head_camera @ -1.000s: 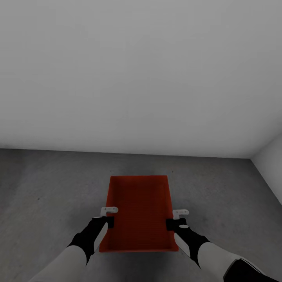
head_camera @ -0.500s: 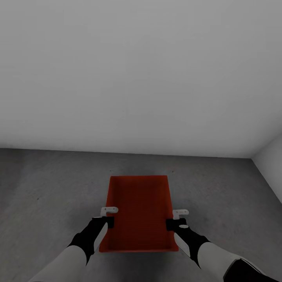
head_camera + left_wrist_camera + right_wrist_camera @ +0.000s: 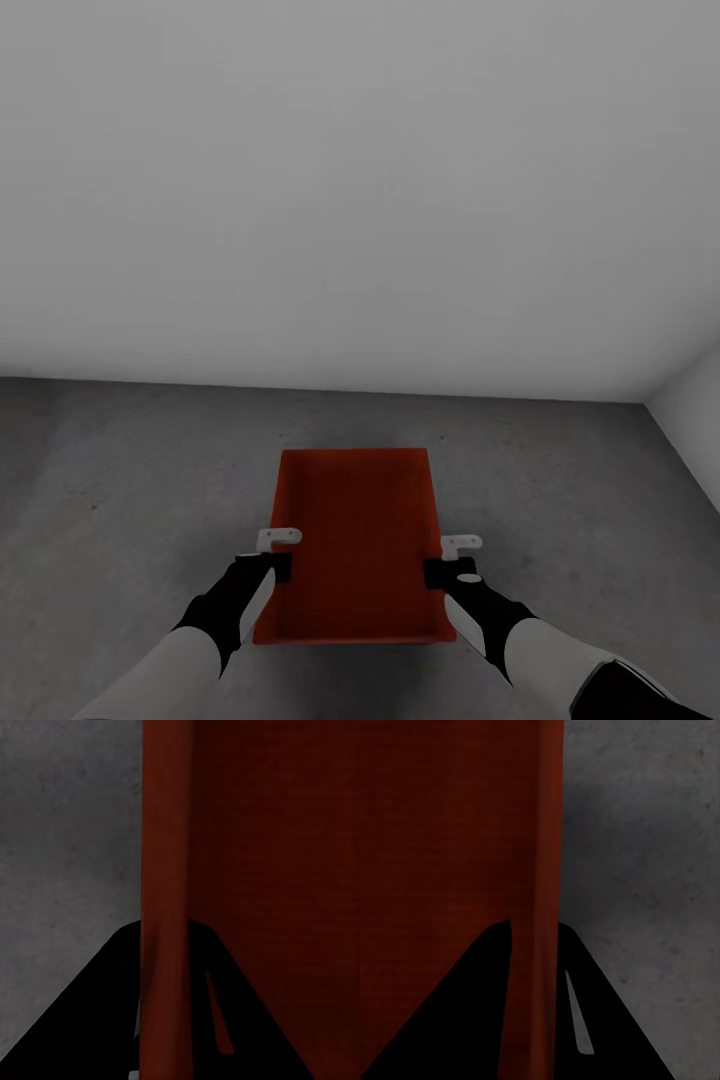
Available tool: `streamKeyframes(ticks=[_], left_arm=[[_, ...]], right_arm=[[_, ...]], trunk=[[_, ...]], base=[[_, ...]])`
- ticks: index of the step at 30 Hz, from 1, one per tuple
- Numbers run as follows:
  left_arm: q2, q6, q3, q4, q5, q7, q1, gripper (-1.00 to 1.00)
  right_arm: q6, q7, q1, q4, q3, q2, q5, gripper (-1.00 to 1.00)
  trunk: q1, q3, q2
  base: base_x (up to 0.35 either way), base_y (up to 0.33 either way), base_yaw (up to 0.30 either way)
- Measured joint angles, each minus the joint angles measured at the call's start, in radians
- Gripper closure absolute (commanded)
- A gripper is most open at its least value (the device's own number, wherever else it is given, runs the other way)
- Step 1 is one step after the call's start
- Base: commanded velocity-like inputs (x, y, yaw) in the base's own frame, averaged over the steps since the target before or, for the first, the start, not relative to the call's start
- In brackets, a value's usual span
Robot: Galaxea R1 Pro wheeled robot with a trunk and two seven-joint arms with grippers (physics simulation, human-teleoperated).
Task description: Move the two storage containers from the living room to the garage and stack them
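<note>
I have one orange-red storage container [image 3: 352,540] in front of me in the garage, with its long sides running away from me and its open top facing up, over the dark grey concrete floor [image 3: 130,480]; from the head view I cannot tell whether its base touches the floor or hangs just above it. My left claw [image 3: 268,562] sits at the container's left long wall, nearer the near corner than the far one, and my right claw [image 3: 448,568] sits at the matching spot on the right long wall. In the left wrist view the thin red wall [image 3: 166,907] runs straight between the two dark fingers [image 3: 97,1020], one finger outside over the concrete and one inside over the container's bottom, so I read that claw as pinching the wall. The right wrist view shows the same thing mirrored: the wall [image 3: 547,870] passes between the dark fingers [image 3: 600,1020], with the ribbed red bottom on one side and mottled concrete on the other, so that claw pinches its wall too. Beyond the container the floor meets a plain pale grey wall [image 3: 360,200], and a second pale wall [image 3: 695,400] closes the corner at my right
</note>
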Motion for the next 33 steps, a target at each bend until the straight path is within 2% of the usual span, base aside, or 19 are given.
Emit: streamKeyframes(ticks=[11, 16, 33], left_arm=[[0.000, 0.000, 0.000, 0.001, 0.000, 0.000, 0.000, 1.00], [0.000, 0.000, 0.000, 0.000, 0.000, 0.000, 0.000, 1.00], [0.000, 0.000, 0.000, 0.001, 0.000, 0.000, 0.000, 1.00]], right_arm=[[0.001, 0.000, 0.000, 0.000, 0.000, 0.000, 0.000, 1.00], [0.000, 0.000, 0.000, 0.000, 0.000, 0.000, 0.000, 1.00], [0.001, 0.000, 0.000, 0.000, 0.000, 0.000, 0.000, 1.00]], trunk=[[0.042, -0.034, -0.077], [0.042, -0.035, -0.077], [0.107, -0.088, -0.196]], base=[[0.000, 0.000, 0.000], [0.000, 0.000, 0.000], [0.000, 0.000, 0.000]])
